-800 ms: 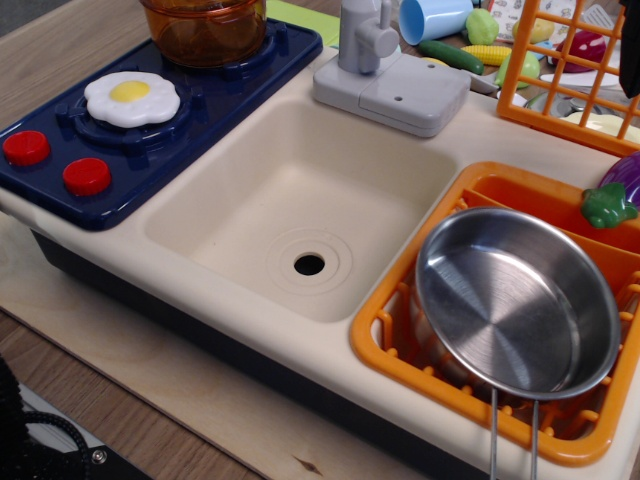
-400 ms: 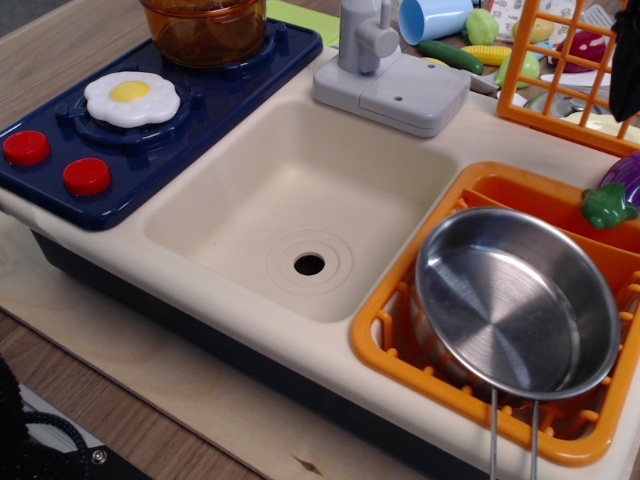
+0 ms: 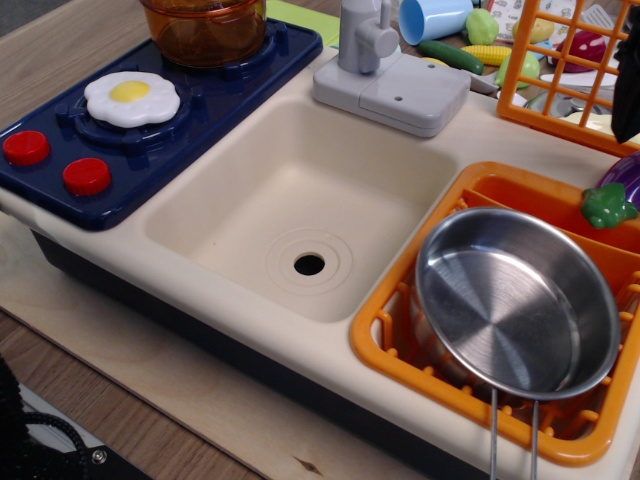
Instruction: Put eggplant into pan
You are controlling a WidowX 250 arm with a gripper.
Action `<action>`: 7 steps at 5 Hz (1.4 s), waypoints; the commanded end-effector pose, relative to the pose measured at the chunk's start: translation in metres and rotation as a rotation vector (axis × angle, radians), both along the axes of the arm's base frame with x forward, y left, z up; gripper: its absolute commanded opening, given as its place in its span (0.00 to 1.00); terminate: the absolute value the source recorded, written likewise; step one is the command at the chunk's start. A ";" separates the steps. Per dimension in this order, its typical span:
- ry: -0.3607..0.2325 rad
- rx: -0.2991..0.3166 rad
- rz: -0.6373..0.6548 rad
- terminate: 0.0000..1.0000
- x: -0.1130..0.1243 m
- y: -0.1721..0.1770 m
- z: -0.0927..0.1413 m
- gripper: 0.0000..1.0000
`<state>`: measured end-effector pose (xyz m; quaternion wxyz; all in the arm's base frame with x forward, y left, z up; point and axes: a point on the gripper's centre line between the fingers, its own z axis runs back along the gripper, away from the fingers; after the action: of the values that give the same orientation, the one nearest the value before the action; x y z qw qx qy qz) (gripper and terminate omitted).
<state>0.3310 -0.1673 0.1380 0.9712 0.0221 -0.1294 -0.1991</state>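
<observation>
The eggplant [image 3: 628, 172], glossy purple with a green cap [image 3: 607, 205], lies at the right edge of the view in the back part of the orange dish rack [image 3: 400, 330]. It is partly cut off by the frame. The steel pan [image 3: 515, 300] rests tilted in the front of the same rack, with nothing in it. Its two-wire handle [image 3: 512, 440] points toward the front edge. Only a dark sliver of my gripper [image 3: 629, 95] shows at the right edge, just above the eggplant. Its jaws are out of view but for the tip of one.
A cream sink basin [image 3: 300, 200] with a grey faucet [image 3: 365, 40] lies left of the rack. The blue stove holds an orange-brown pot [image 3: 205, 28] and a fried egg [image 3: 131, 98]. An orange wire basket [image 3: 560, 70], a blue cup [image 3: 432, 18] and a cucumber [image 3: 450, 55] stand behind.
The dark part of my gripper has come down along the right edge toward the eggplant. The eggplant and pan have not moved.
</observation>
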 end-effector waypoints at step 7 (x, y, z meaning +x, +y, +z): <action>0.007 0.072 0.011 0.00 -0.010 0.006 0.014 0.00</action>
<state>0.3108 -0.1548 0.1334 0.9736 0.0771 -0.0730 -0.2021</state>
